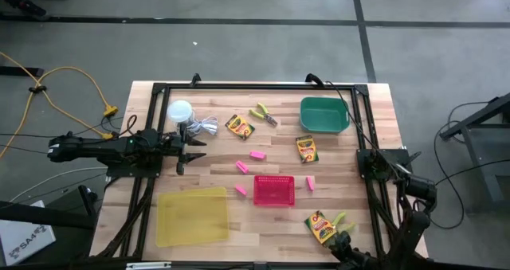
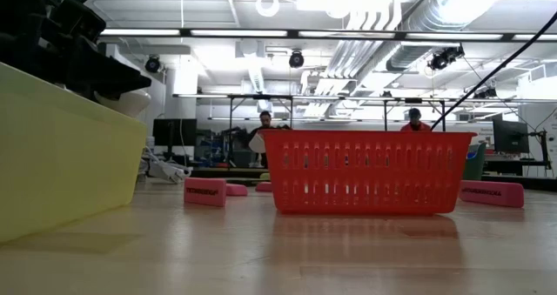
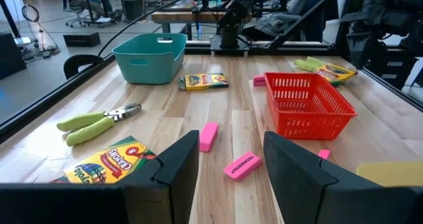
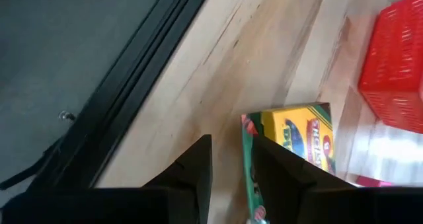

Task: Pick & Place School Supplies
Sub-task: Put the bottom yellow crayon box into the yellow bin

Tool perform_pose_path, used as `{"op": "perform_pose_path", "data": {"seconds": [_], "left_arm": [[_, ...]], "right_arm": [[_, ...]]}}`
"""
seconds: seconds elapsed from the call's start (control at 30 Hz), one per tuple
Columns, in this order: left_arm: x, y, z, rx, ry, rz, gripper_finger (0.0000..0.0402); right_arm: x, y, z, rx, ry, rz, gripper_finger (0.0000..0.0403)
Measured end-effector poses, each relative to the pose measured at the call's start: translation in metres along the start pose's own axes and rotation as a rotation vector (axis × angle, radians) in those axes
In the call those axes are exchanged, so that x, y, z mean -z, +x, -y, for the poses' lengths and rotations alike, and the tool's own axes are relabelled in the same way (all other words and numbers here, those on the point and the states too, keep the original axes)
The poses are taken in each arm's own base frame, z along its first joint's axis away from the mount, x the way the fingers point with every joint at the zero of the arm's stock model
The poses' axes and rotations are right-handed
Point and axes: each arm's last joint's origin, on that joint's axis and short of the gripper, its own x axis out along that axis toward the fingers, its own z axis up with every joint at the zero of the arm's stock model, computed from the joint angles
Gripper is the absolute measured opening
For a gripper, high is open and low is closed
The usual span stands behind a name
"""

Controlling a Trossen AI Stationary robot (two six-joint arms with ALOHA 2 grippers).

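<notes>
Trouble maybe: right gripper [image 4: 228, 168], fingers a bit apart w/ nothing in them, sits by crayon box [image 4: 297, 148] edge & could shove it. Left gripper [image 3: 231, 168] partly open, empty.

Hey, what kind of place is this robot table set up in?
Probably a robotics lab or workshop. The low view shows exposed ceiling ducts, strip lights and people at workbenches behind the red basket; the high view shows a yellow cable across concrete floor.

Your left gripper [image 1: 185, 149] hovered at nine o'clock, jaws partly open; your right gripper [image 1: 344, 240] reached low at five o'clock, fingers parted.
</notes>
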Motion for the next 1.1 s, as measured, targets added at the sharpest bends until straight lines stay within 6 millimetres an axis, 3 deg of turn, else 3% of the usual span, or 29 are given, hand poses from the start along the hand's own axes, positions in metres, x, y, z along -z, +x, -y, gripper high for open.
{"op": "perform_pose_path", "data": {"seconds": [1.1], "left_arm": [[0.0, 0.0, -0.0001, -0.002, 0.0, 0.0, 0.0164]], "right_arm": [[0.0035, 0.0108, 0.0032, 0.022, 0.054, -0.11, 0.0097]]}}
